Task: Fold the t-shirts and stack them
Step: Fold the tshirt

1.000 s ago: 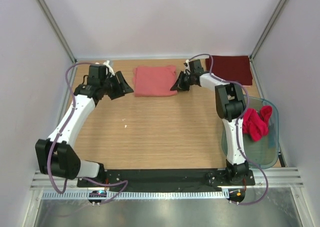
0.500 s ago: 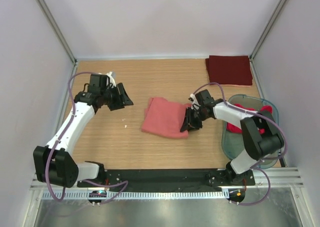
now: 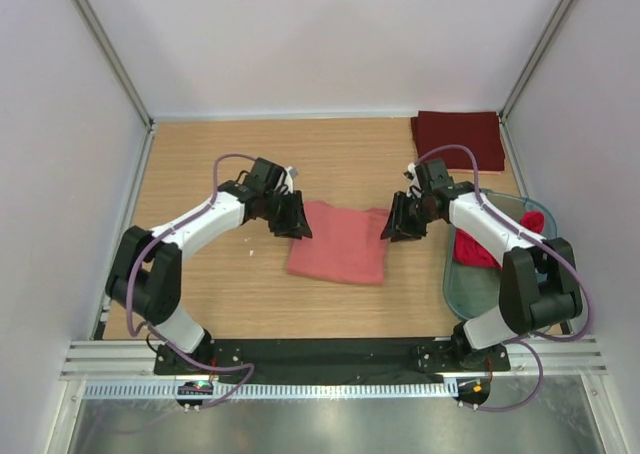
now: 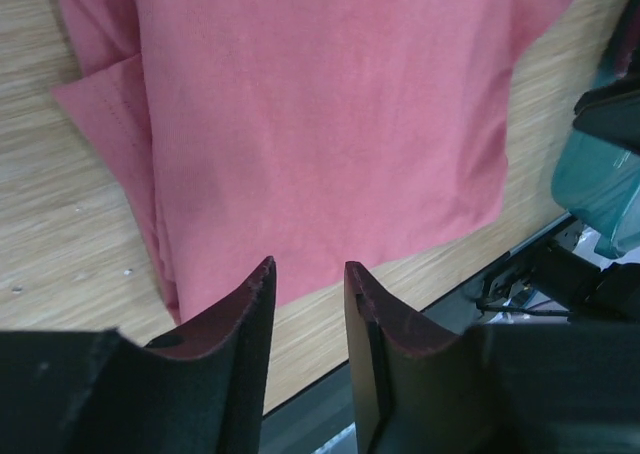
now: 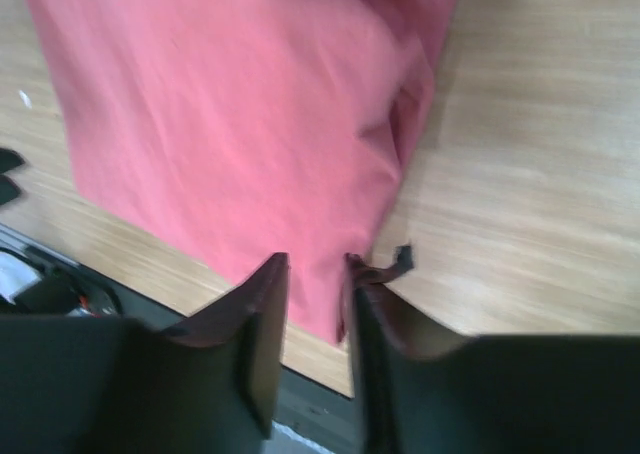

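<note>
T-shirts: soft shirts in red shades, lying in three separate places.
Tub: greenish and see-through, at the right edge of the surface, just beside the right arm.
Red shirts: crumpled inside the tub and not folded. How many there are cannot be told.
Salmon shirt: in the middle of the surface, between the two arms. It is folded into a rough rectangle. One side shows loose layered edges and a hem, and the other side is puckered.
Left fingers: at the far-left corner of the salmon shirt, slightly spread, with nothing between them. In the wrist view the cloth lies beyond the tips.
Right fingers: at the far-right corner of the same shirt, parted. The shirt's edge runs in line with the gap, but the wrist view shows no clamp on it.
Maroon shirt: folded flat in the far right corner, well apart from the salmon one.
Done: judging by how things lie, the maroon shirt is folded and set down as the base of a stack, and the salmon shirt is mostly folded.
Left to do: probably tidy the salmon shirt or fold it once more, carry it onto the maroon one, then fold and stack the shirts in the tub.
Progress: likely under halfway.
</note>
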